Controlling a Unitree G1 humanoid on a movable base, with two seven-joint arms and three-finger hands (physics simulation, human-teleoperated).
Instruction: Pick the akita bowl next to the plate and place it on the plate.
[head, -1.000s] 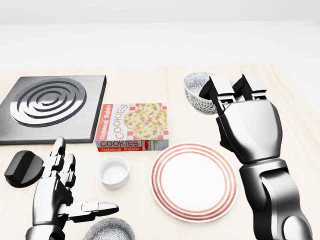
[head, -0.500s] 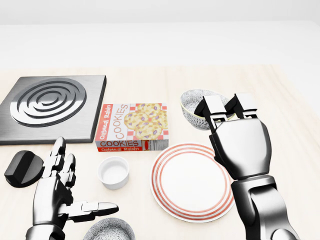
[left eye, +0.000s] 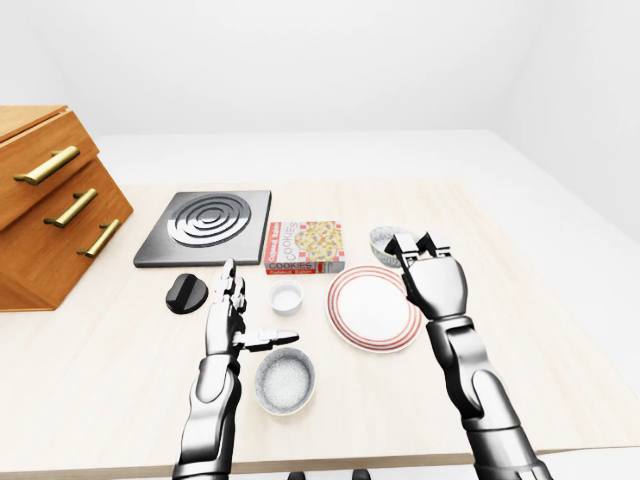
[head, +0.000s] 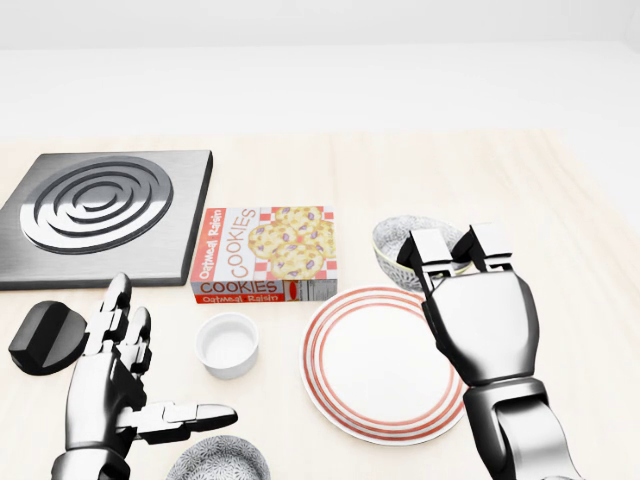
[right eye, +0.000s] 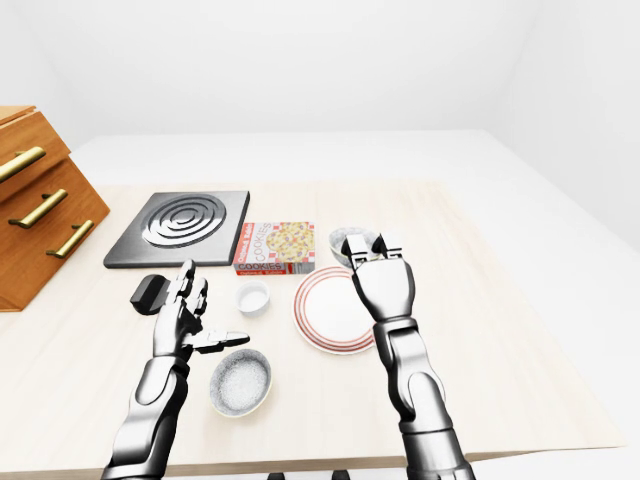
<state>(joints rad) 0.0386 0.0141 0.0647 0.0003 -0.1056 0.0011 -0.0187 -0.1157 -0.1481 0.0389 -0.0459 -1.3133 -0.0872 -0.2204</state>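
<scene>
Your right hand (head: 455, 255) is pinching the akita bowl (head: 412, 246) by its rim, carrying it just beside the plate (head: 385, 362); placing it is what's remaining.

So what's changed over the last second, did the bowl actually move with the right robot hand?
Yes. The right robot hand, fingers closed on the bowl, has drawn it down the head view until it meets the plate's upper rim. It is not centred on the plate yet. The left robot hand, cookie box, white cup and burner stayed put, and the camera did not move.
</scene>
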